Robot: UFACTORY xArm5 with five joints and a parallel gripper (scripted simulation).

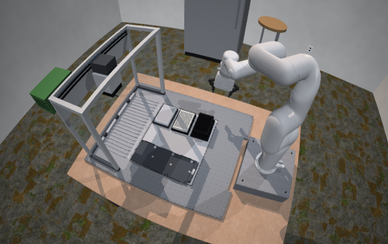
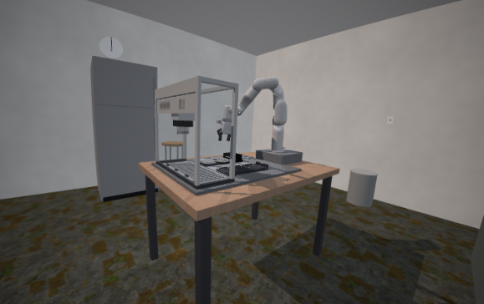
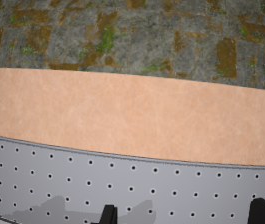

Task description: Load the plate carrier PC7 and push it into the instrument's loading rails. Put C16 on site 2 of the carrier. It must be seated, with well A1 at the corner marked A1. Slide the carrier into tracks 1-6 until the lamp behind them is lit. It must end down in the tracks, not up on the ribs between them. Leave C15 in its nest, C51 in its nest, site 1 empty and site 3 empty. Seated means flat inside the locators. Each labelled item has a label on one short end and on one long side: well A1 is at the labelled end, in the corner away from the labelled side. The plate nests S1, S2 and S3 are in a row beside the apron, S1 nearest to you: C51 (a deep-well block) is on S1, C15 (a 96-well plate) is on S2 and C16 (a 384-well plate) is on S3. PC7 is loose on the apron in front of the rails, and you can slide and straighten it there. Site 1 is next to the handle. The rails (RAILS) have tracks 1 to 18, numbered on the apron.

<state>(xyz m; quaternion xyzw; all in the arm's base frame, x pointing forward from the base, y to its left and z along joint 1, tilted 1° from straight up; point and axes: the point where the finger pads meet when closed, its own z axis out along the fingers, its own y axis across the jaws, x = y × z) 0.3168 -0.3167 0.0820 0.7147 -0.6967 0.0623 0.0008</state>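
C16 (image 1: 165,114), a pale plate, lies in the nest closest to the rails. C15 (image 1: 183,121), cream with visible wells, lies in the middle nest. C51 (image 1: 203,125) (image 2: 232,157), a tall black block, stands in the nest farthest from the rails. PC7 (image 1: 165,161) (image 2: 243,169), a long dark carrier, lies on the apron (image 1: 156,137) outside the rails (image 1: 131,125), handle end away from them. No plate shows on its sites. My gripper (image 1: 222,92) (image 2: 224,139) (image 3: 185,212) is open and empty, high beyond the nest row. Labels are too small to read.
The instrument's frame (image 1: 88,127) (image 2: 197,138) stands over the rails, its posts rising at the corners. A dark head (image 1: 104,64) (image 2: 183,124) hangs inside it. The perforated deck (image 1: 218,167) (image 3: 143,180) lies around the apron. No lit lamp can be made out behind the tracks.
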